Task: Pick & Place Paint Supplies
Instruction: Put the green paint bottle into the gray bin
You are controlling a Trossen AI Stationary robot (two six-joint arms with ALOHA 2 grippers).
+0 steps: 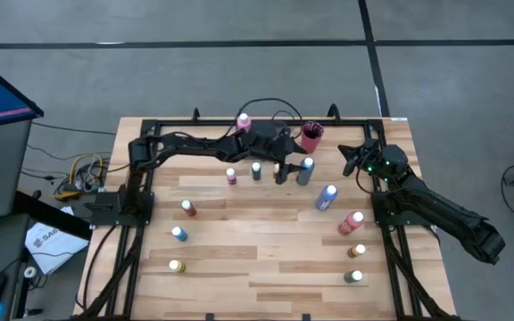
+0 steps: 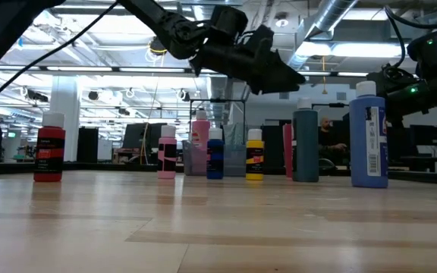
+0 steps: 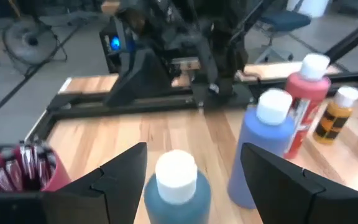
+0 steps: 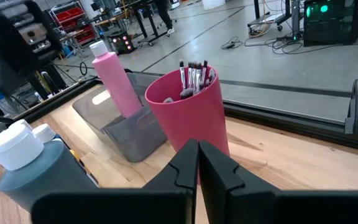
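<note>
The left tool (image 3: 194, 171) hangs over the far middle of the tabletop (image 1: 266, 259), its two fingers spread wide on either side of the white cap of a teal bottle (image 3: 178, 186), not touching it. In the high view this left tool (image 1: 286, 160) sits just beside that teal bottle (image 1: 305, 170), with a yellow bottle (image 1: 278, 172) and a dark bottle (image 1: 256, 170) close on its other side. A blue bottle (image 3: 263, 146) and a red bottle (image 3: 303, 102) stand just beyond, near each other, with an amber bottle (image 3: 335, 115) farther off.

The right tool (image 4: 197, 163) waits at the far right corner of the tabletop, its fingers pressed together with nothing between them. It faces the red cup (image 4: 191, 112), which holds a bunch of brushes (image 4: 192, 76) standing upright. Beside the cup is the grey tray (image 4: 126, 134), with a pink bottle (image 4: 114, 78) standing in it. In the high view the right tool (image 1: 357, 159) is well apart from the cup (image 1: 311, 136).

Other bottles stand scattered and upright: a small pink one (image 1: 231, 176), a red one (image 1: 188, 209), a light blue one (image 1: 178, 234), a yellow-brown one (image 1: 177, 267), and, along the right side, a large red one (image 1: 352, 222) and two small ones near the front.
</note>
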